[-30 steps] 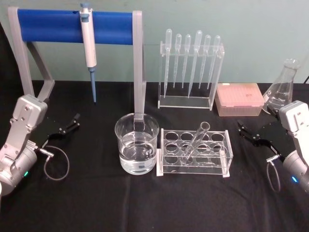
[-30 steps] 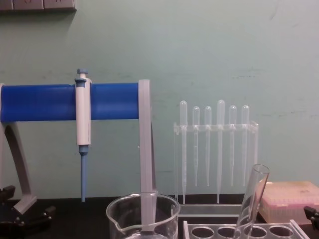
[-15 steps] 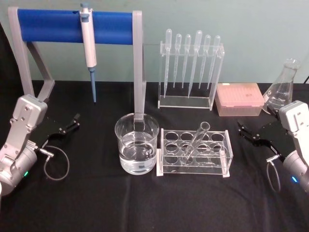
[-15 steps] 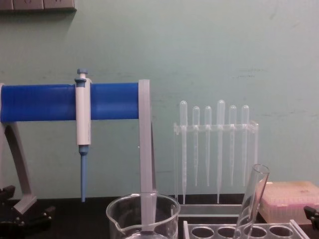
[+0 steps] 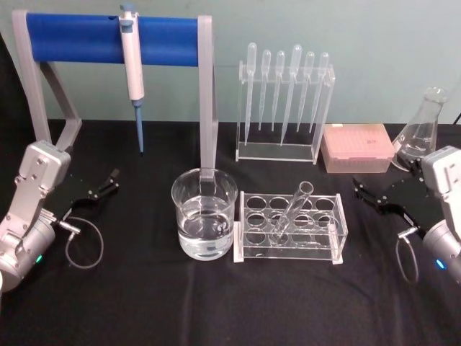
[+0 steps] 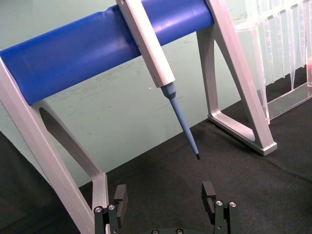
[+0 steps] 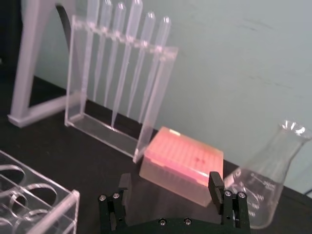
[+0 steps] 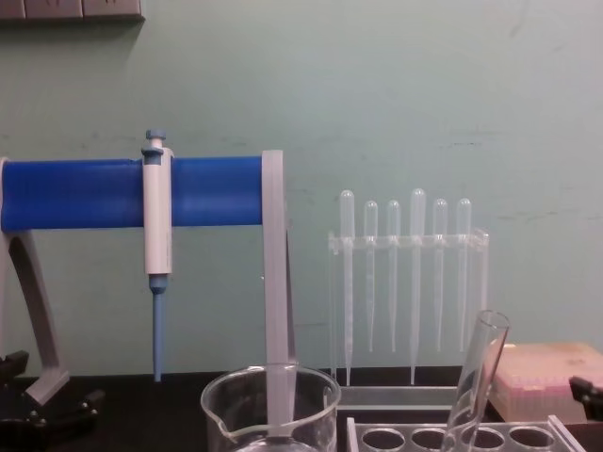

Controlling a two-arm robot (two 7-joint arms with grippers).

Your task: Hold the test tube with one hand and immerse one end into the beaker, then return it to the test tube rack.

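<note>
Slight drift of right gripper (image 5: 366, 196) up and inward versus a second ago; left gripper (image 5: 108, 184) about where it was, glassware unmoved. Both sets of jaws spread wide, gripping nothing, well apart from the glass. Test tube (image 5: 292, 213) untouched, leaning in a middle hole of clear test tube rack (image 5: 338, 238), flared rim up and tilted back. Beaker (image 5: 189, 216) just left of rack, part-filled with clear liquid.

Step in hand, by the look of it: very start, no approach, no grasp yet. Next probably: bring one gripper to the tube's upper half, close gently on slippery glass, draw it out along its lean before swinging over to the beaker.

Black cloth table (image 5: 216, 310), flat, matte. Behind: blue-bar stand (image 5: 72, 37) with hanging micropipette (image 5: 131, 65), plastic pipettes (image 5: 284, 86), pink tip box (image 5: 357, 148), flask (image 5: 421, 133), pale green wall (image 8: 424, 85).
</note>
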